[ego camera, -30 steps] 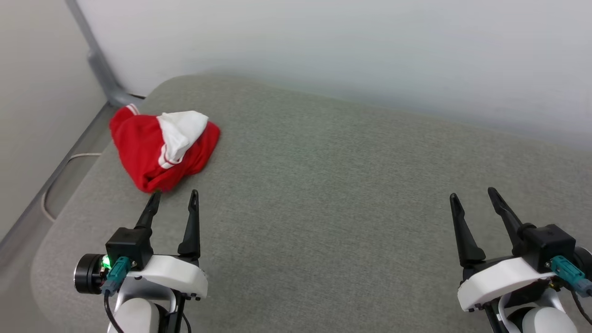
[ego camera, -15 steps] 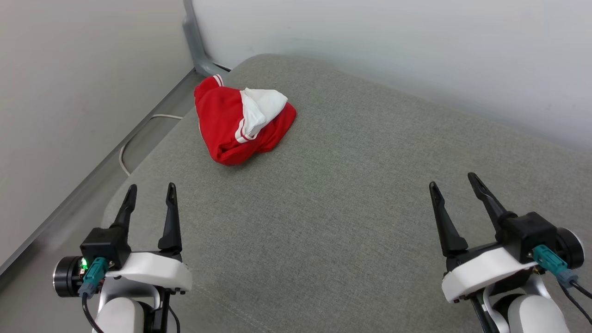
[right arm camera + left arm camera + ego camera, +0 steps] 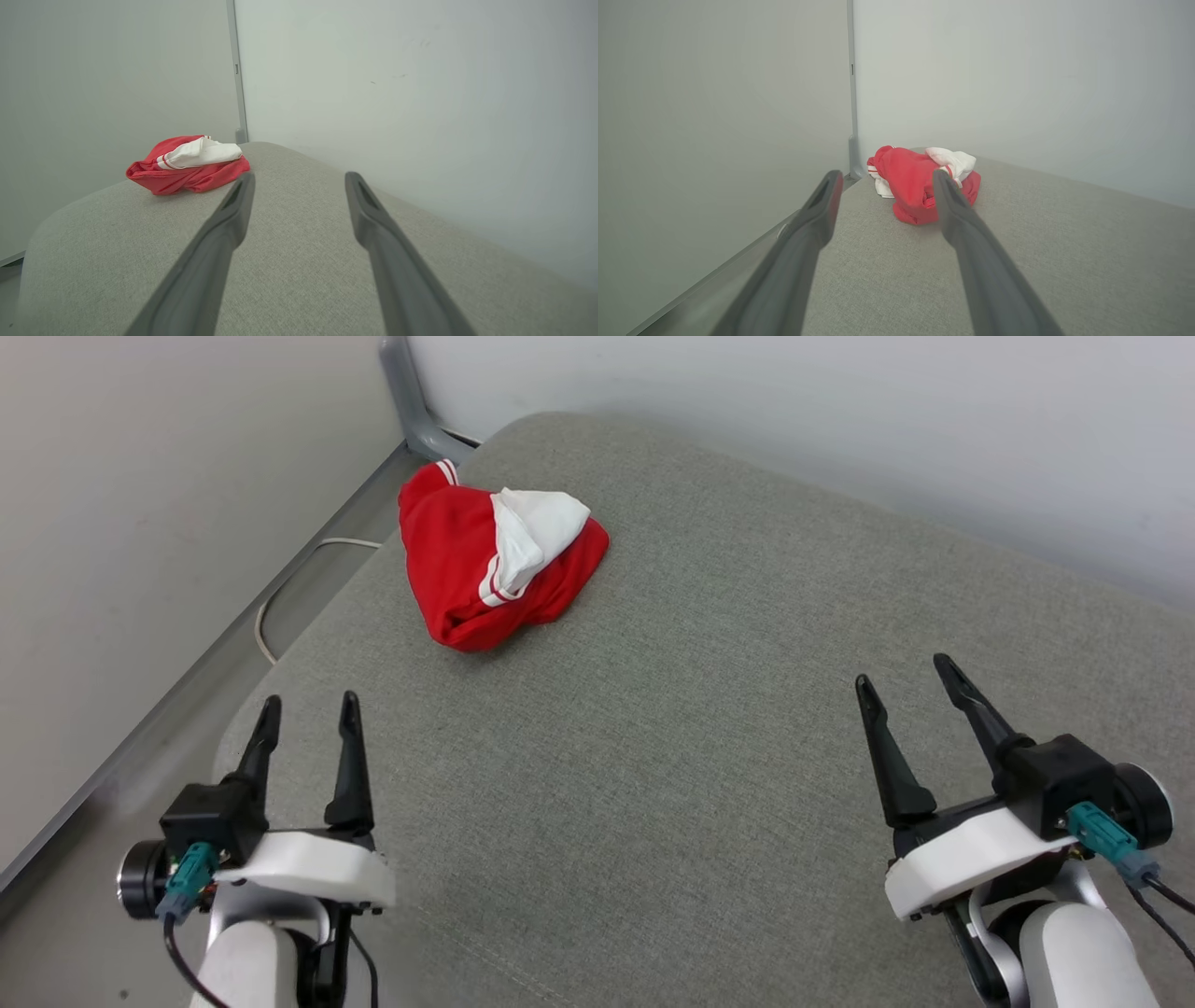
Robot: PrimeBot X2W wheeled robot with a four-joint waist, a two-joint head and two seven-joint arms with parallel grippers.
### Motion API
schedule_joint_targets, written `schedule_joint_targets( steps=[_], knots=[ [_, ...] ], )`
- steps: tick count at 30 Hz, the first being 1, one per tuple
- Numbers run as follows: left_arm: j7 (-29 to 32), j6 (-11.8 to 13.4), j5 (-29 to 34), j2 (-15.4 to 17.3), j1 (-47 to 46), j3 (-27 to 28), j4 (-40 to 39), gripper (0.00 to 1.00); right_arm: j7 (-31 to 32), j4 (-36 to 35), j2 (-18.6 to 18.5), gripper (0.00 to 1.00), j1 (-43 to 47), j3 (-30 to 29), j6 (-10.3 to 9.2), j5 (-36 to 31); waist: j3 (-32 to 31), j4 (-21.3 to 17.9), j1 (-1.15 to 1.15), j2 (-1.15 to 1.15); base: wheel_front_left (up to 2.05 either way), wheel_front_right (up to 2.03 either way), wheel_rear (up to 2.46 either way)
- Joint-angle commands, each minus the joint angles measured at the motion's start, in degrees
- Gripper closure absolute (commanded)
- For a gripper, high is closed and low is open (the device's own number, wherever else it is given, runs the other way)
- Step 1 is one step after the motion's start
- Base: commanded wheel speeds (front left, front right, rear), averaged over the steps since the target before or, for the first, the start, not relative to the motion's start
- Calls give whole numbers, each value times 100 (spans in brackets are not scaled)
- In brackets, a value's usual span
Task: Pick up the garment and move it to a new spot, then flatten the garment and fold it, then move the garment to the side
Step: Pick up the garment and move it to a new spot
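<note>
The garment [image 3: 490, 565] is a red shirt with a white sleeve and red-white striped trim, bunched in a heap near the far left corner of the grey cushioned surface [image 3: 672, 728]. It also sits ahead in the left wrist view [image 3: 920, 184] and at the left in the right wrist view [image 3: 187, 165]. My left gripper [image 3: 310, 707] hangs open over the near left edge, well short of the garment, nothing between its fingers. My right gripper [image 3: 904, 670] stands open at the near right, empty.
Pale walls close the far side and the left. A grey post [image 3: 411, 401] rises in the corner behind the garment. A thin white cable [image 3: 280, 597] lies in the floor gap left of the surface's rounded edge.
The head camera swung left, so the garment shifted right and up in view. Both grippers stay open and empty, and the garment's heap keeps its shape.
</note>
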Motion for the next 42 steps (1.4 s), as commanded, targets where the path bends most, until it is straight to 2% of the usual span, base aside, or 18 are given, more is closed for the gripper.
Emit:
schedule_joint_targets(
  steps=[1,5,10,21,28,29,35,41,42],
  knots=[
    [-15,-36,-27,-16,-186,-66,87,0,5,-37,-41,0,-41,-46,-6,-13,56,-2,0,0,0,0,0],
    [173,-128,-184,61,-914,-270,674,0,97,-260,-69,0,53,-209,-6,-106,276,-31,0,0,0,0,0],
    [686,-182,-429,299,-1955,-276,1331,0,245,-577,-183,0,-63,-161,-6,-141,710,-430,0,0,0,0,0],
    [2549,-224,-1114,1298,-3916,-356,2823,0,380,-1041,-386,0,-534,-61,-5,-89,1819,-1340,0,0,0,0,0],
    [3940,-229,-1650,2008,-4468,-761,3271,0,387,-1271,-459,0,-744,-46,-5,-57,2405,-1676,0,0,0,0,0],
    [3940,-229,-1650,2008,-4468,-761,3271,0,387,-1271,-459,0,-744,-46,-5,-57,2405,-1676,0,0,0,0,0],
    [4856,-229,-2049,2259,-4484,-904,3632,0,421,-1424,-549,0,-887,-52,-5,-45,2778,-1782,0,0,0,0,0],
    [5563,-105,-2314,1982,-4100,-896,4249,0,432,-1512,-583,0,-997,-58,-5,-78,2877,-1856,0,0,0,0,0],
    [5618,-92,-2341,1933,-4063,-887,4302,51,436,-1517,-584,0,-1001,-68,-5,-84,2876,-1861,0,0,0,0,0]
  ],
)
